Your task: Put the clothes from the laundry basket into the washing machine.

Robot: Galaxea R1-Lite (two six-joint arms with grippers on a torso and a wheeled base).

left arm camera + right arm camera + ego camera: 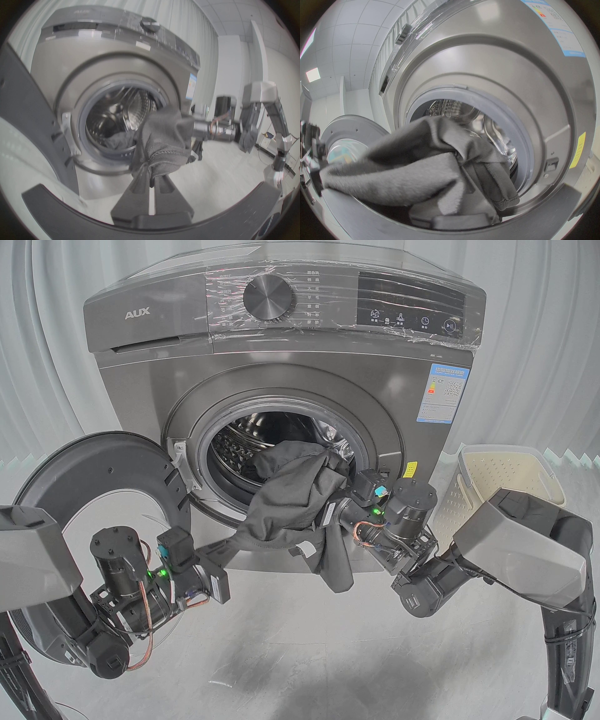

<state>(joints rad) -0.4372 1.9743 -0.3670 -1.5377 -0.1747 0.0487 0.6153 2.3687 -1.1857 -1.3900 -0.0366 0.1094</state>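
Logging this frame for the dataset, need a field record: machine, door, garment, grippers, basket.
washing machine: front loader
door: swung open to the robot's left
garment: dark grey, upper part in the drum mouth, one end hanging below the opening
left gripper: jaws starting to open at the garment's left edge
right gripper: at the opening's right side, holding the garment, cloth draped over it
laundry basket: cream, on the floor right of the machine
task state: garment not yet fully inside
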